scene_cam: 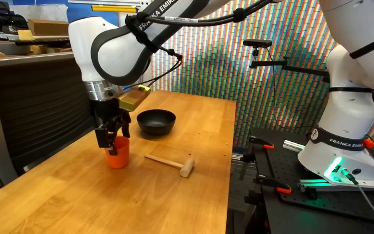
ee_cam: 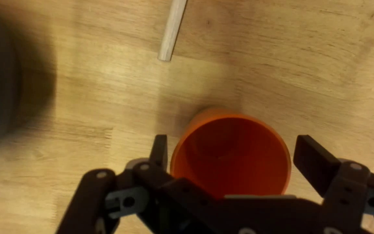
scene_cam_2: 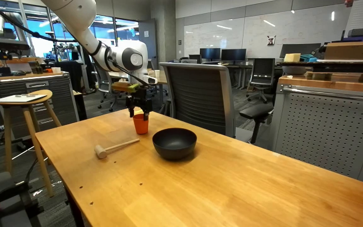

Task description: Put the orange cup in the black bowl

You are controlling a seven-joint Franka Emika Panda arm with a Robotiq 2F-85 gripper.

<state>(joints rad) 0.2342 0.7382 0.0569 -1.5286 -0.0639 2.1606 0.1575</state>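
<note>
Orange cup (scene_cam_2: 141,126), upright between jaws of the claw (ee_cam: 230,151), spread wide, holding nothing

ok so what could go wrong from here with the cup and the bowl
The tool is open astride the orange cup, not yet gripping, so an off-centre close might nudge or tip it. The black bowl has raised sides, so a cup carried too low could knock it. The wooden mallet lies nearby; a low sideways swing might catch it.

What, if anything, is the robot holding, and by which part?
Nothing: in the wrist view, the open gripper straddles the orange cup, with gaps on both sides.
</note>
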